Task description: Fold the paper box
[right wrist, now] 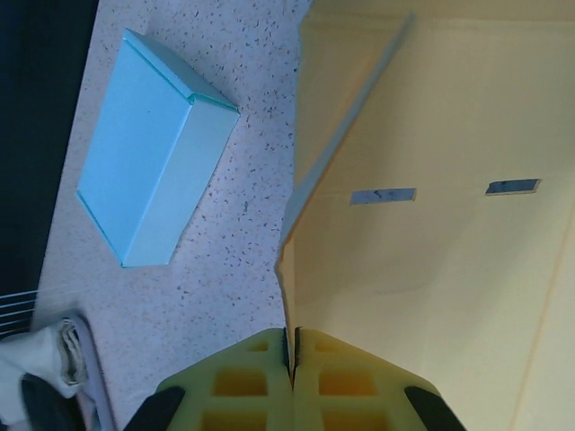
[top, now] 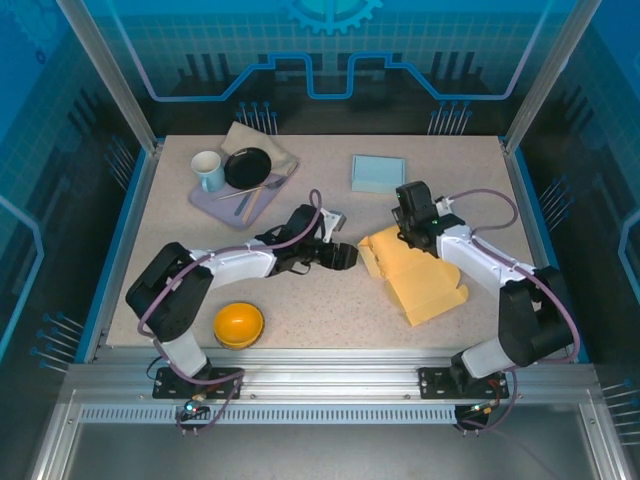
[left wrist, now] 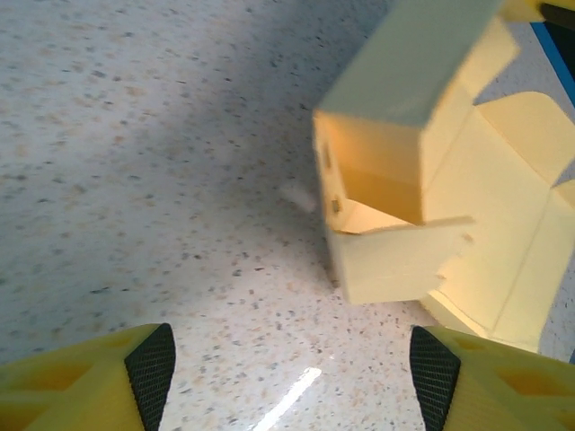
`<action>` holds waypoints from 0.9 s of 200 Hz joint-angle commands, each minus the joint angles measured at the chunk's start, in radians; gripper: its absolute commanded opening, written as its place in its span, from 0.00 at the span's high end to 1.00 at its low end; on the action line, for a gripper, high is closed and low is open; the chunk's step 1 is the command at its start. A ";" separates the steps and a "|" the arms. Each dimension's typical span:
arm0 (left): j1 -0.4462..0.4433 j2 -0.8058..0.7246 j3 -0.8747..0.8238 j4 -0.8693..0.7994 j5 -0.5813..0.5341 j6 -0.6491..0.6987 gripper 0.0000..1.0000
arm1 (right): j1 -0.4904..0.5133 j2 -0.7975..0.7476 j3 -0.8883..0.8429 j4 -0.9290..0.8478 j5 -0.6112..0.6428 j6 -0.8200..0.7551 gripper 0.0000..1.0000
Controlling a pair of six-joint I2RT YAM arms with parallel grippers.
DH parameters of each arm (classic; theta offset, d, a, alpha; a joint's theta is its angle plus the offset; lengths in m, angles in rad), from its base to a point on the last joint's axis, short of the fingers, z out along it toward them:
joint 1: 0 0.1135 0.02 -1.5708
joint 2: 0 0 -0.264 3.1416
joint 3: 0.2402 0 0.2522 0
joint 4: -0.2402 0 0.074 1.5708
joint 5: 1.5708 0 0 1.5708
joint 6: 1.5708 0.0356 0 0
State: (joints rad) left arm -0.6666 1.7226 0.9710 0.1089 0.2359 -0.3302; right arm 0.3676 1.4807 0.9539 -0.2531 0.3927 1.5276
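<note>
My right end effector (right wrist: 292, 346) is pinching the paper box (top: 430, 285) wall, steadying it, while my left end effector (left wrist: 292, 382) is hovering released, facing the front flap (left wrist: 404, 265).

We see the left arm (top: 235, 265) and right arm (top: 480, 255) in white shells with black joints, each trailing a mauve cable (top: 316, 205) to its base at the tabletop's (top: 330, 315) near edge. The left tool (left wrist: 292, 368) and right tool (right wrist: 292, 346) have yellow fingers (left wrist: 72, 391) with black textured pads (left wrist: 151, 368).
</note>
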 commanded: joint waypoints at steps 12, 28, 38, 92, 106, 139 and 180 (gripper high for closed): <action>-0.008 0.020 0.038 -0.026 -0.047 0.046 0.28 | -0.026 -0.005 -0.069 0.215 -0.101 0.096 1.00; -0.008 0.029 0.046 -0.033 -0.046 0.051 0.28 | -0.025 -0.001 -0.105 0.260 -0.127 0.128 1.00; -0.009 0.035 0.048 -0.030 -0.042 0.050 0.28 | -0.024 0.001 -0.118 0.283 -0.135 0.144 1.00; -0.014 0.046 0.046 -0.027 -0.050 0.053 0.32 | -0.031 0.021 -0.205 0.517 -0.167 0.091 1.00; -0.016 0.045 0.043 -0.024 -0.050 0.053 0.33 | -0.028 0.021 -0.222 0.569 -0.161 0.071 1.00; -0.022 0.036 0.030 -0.023 -0.059 0.057 0.35 | -0.028 0.005 -0.271 0.667 -0.153 -0.015 1.00; -0.023 -0.017 -0.013 -0.026 -0.083 0.067 0.37 | -0.046 0.000 -0.338 0.795 -0.197 -0.077 1.00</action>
State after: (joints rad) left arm -0.6838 1.7527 0.9897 0.0982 0.1841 -0.2913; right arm 0.3462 1.4876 0.6594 0.4053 0.2192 1.5158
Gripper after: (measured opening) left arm 0.631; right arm 0.043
